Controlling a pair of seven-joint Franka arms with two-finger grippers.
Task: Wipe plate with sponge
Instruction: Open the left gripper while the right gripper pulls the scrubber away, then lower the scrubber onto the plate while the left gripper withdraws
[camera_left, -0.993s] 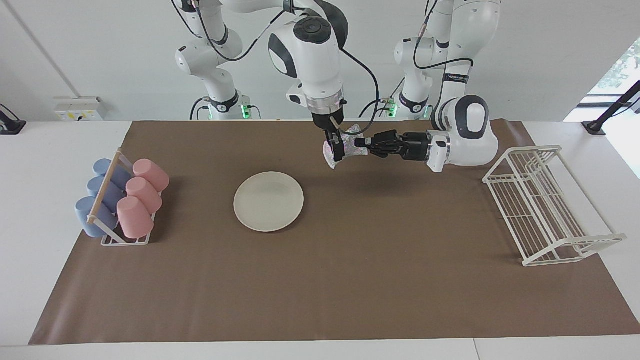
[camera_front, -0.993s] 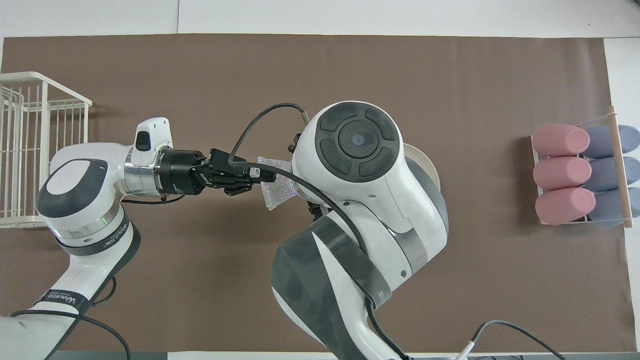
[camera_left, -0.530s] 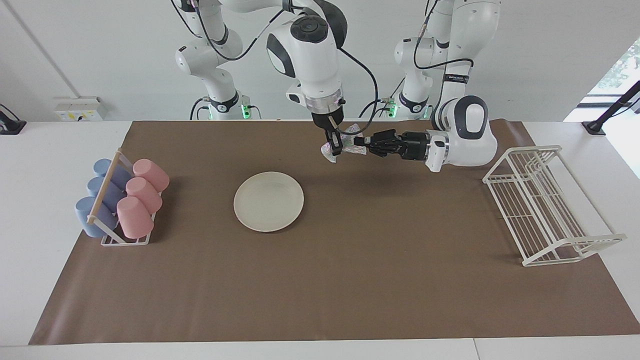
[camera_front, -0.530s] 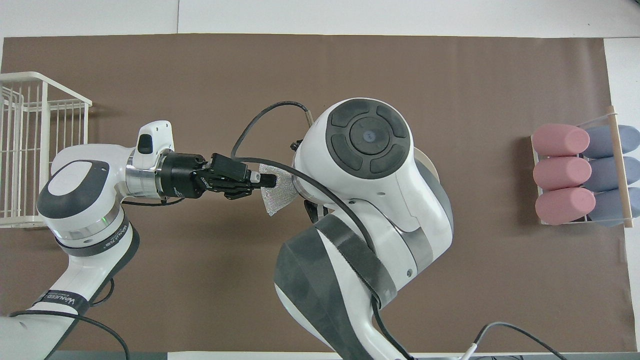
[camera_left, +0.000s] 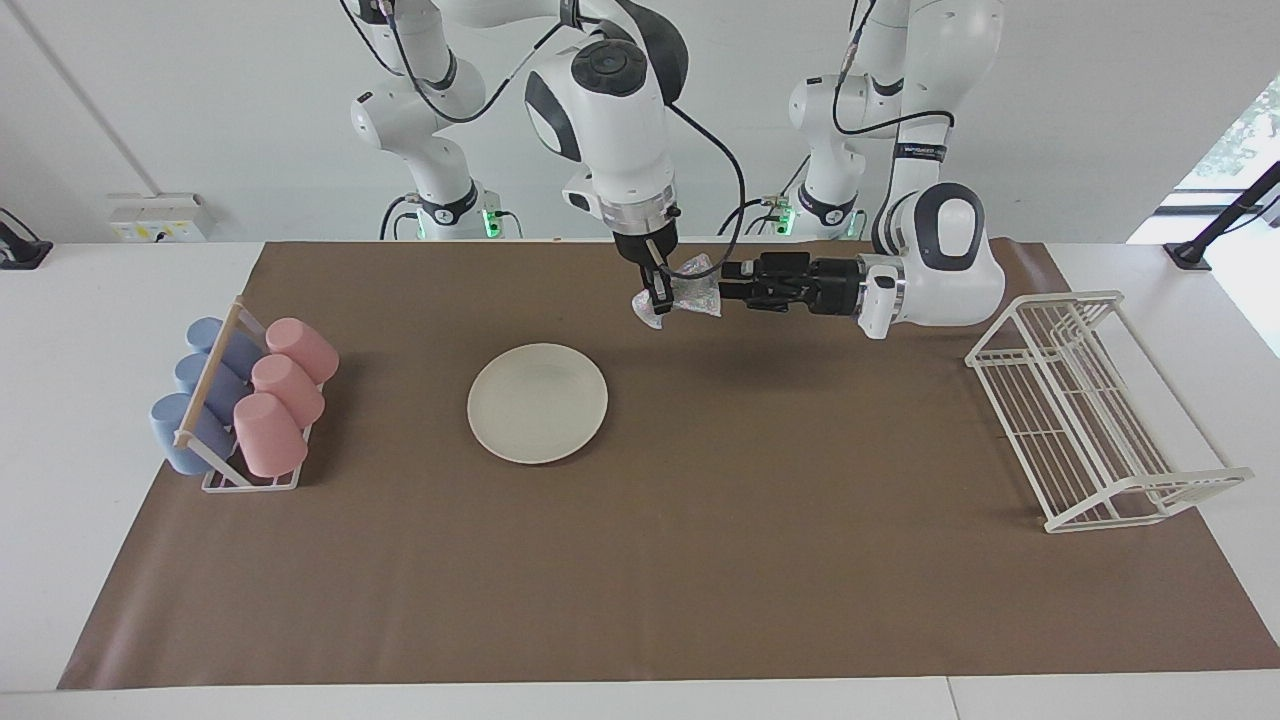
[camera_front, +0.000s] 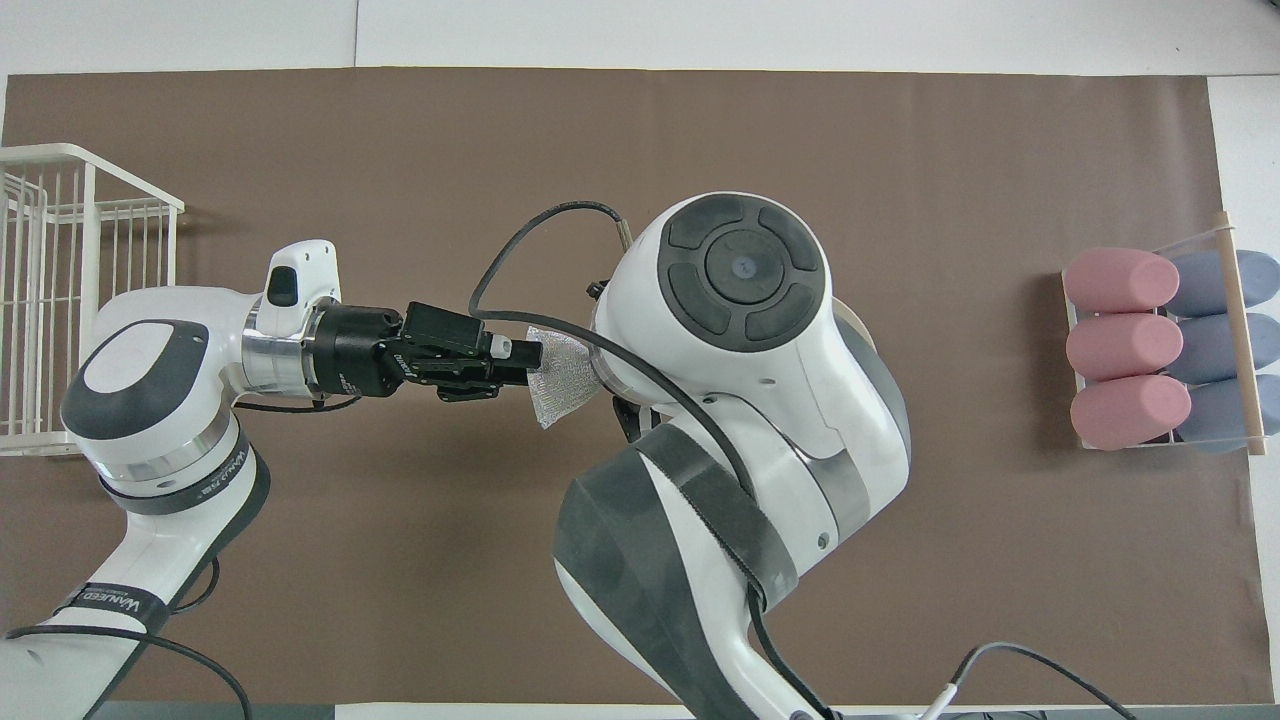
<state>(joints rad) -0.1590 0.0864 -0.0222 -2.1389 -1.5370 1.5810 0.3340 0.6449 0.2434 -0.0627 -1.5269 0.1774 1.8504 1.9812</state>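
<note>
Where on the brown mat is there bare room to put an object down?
The mat is bare farther from the robots than the plate, and between the plate and the wire rack. It is crowded where both grippers meet at the sponge, and at the cup rack.

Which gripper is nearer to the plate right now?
Right. The right gripper hangs above the mat just off the plate, toward the robots, at the sponge. The left gripper meets the sponge from the drying rack's end.

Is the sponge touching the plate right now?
No, the sponge hangs in the air between both end effectors, apart from the plate.
</note>
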